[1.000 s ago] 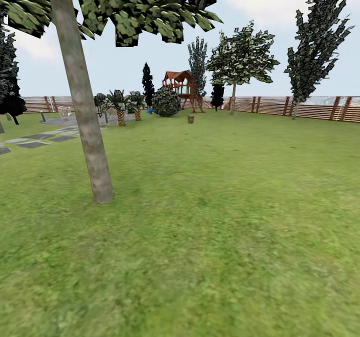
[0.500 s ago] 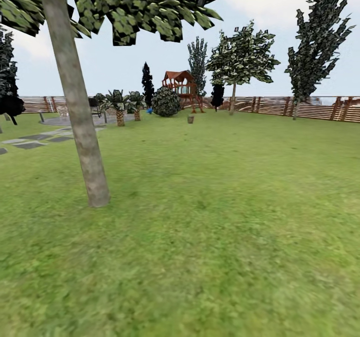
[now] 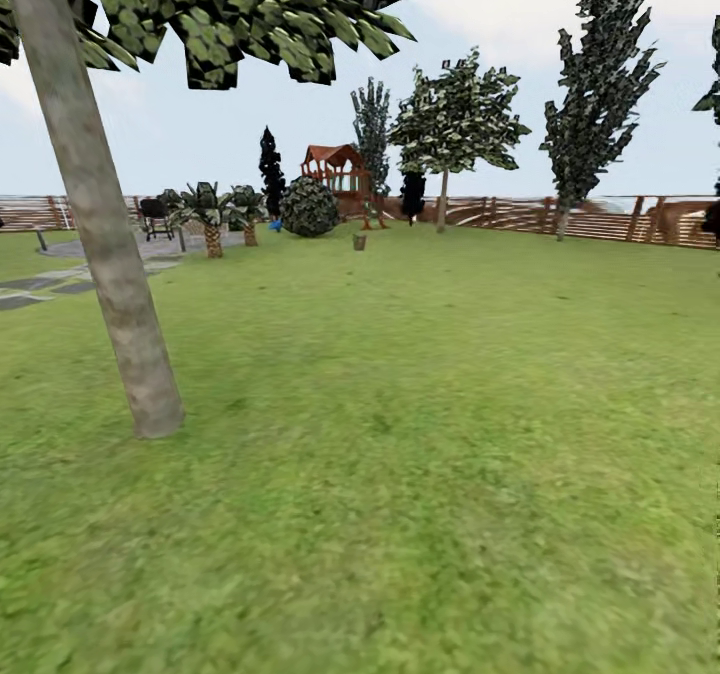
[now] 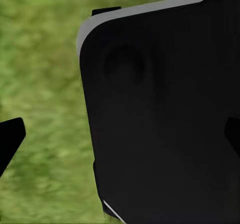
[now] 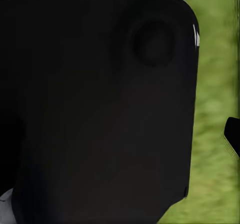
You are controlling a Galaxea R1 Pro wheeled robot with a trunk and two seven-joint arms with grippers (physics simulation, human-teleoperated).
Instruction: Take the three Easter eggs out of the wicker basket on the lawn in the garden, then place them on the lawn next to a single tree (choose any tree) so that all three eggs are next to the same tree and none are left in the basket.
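The lawn (image 3: 430,434) spreads wide ahead of me. A tall tree (image 3: 100,224) with a thick pale trunk stands close at the left. Far off on the grass sits a small brown-grey thing that looks like the wicker basket (image 3: 359,242). At that distance the Easter eggs cannot be made out. My left gripper (image 4: 121,136) is open, its dark fingertips (image 4: 11,138) far apart over a black panel of my own body. My right gripper (image 5: 120,134) also stands open, with one fingertip (image 5: 233,135) at the frame's edge and the other lost against the dark panel.
A brown slatted fence (image 3: 600,219) closes the garden at the back. Before it stand a wooden playhouse (image 3: 335,169), a round dark bush (image 3: 308,207), low palms (image 3: 210,219) and a second leafy tree (image 3: 443,199). Grey paving (image 3: 60,279) lies far left.
The camera has moved forward and turned right: the whole view has slid left, and the near trunk looks closer and larger. Nothing on the lawn has moved.
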